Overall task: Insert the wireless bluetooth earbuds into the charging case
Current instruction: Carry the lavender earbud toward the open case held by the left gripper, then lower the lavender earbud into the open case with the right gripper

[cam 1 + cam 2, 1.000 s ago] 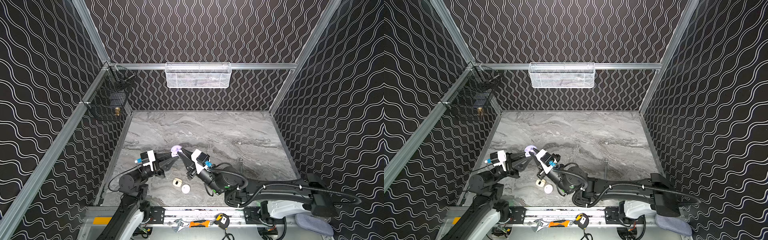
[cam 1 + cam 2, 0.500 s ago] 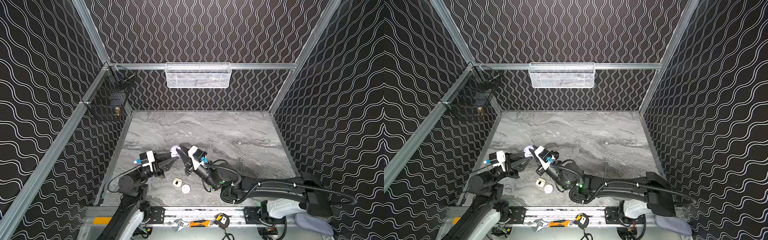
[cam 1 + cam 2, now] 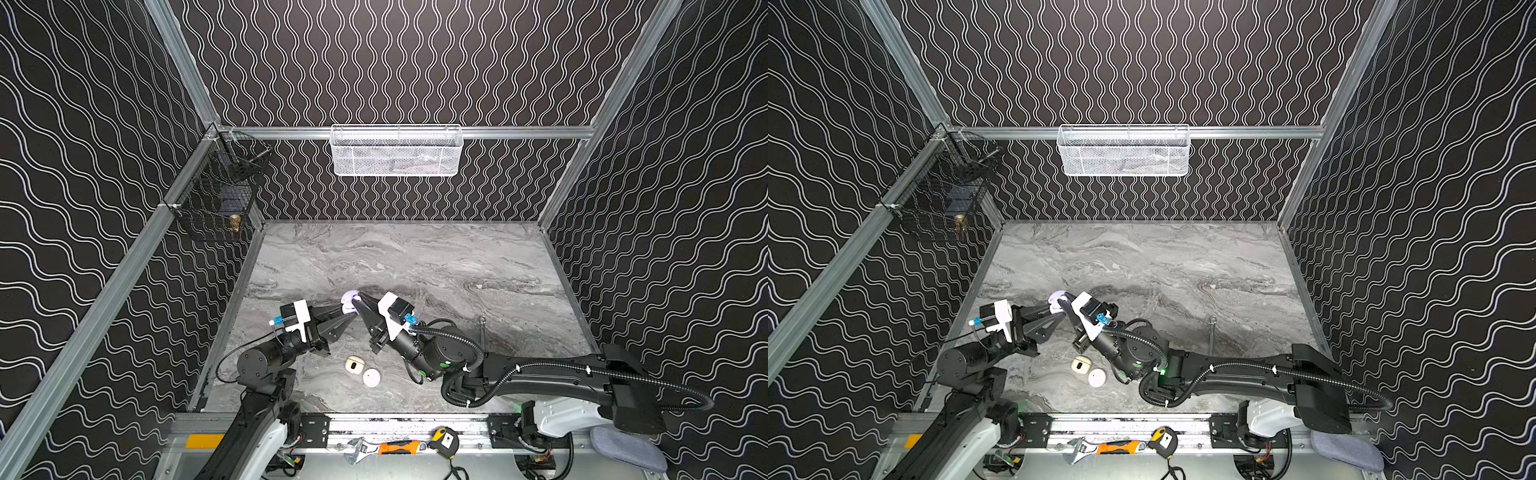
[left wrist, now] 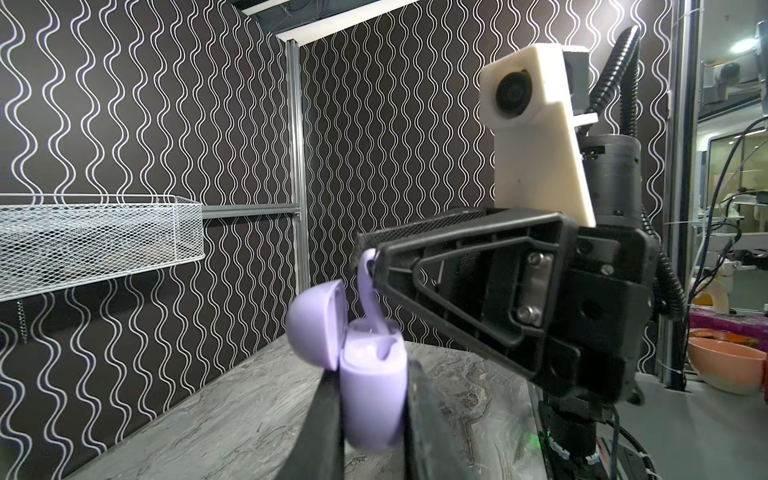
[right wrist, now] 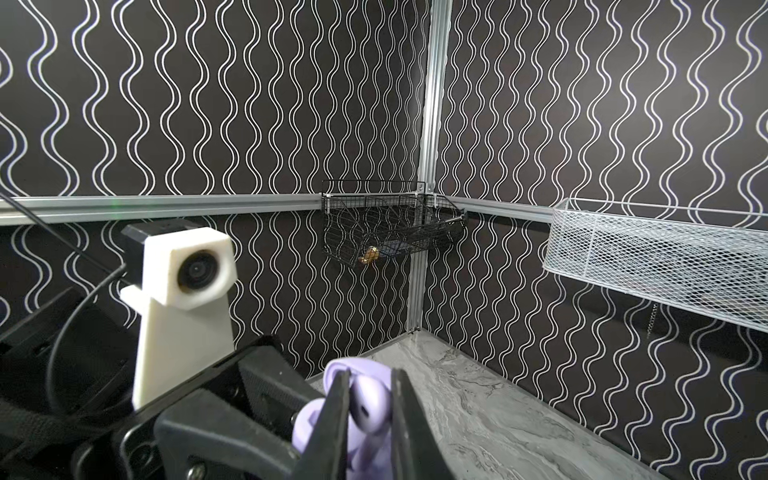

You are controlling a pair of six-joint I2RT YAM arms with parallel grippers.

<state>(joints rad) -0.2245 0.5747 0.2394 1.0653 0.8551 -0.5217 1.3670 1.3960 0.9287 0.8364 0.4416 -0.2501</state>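
Note:
My left gripper [image 4: 372, 374] is shut on a lavender charging case [image 4: 372, 399], held upright above the table with its lid [image 4: 311, 328] hinged open. My right gripper [image 5: 370, 379] is shut on a lavender earbud [image 5: 370, 409]. The earbud's stem [image 4: 369, 299] reaches down into the case's open top. In both top views the two grippers meet tip to tip at the case [image 3: 348, 300] [image 3: 1056, 298], left of the table's middle. The right gripper [image 3: 357, 296] comes in from the right, the left gripper [image 3: 348, 312] from the left.
A cream case [image 3: 353, 364] and a round white case [image 3: 371, 377] lie on the marble table near the front. A thin steel wrench [image 3: 482, 328] lies to the right. On the walls hang a white mesh basket [image 3: 395, 151] and a black wire basket [image 3: 220, 195].
My right gripper has moved left and forward with the earbud, up to the open case. The left gripper and the case have stayed in place.

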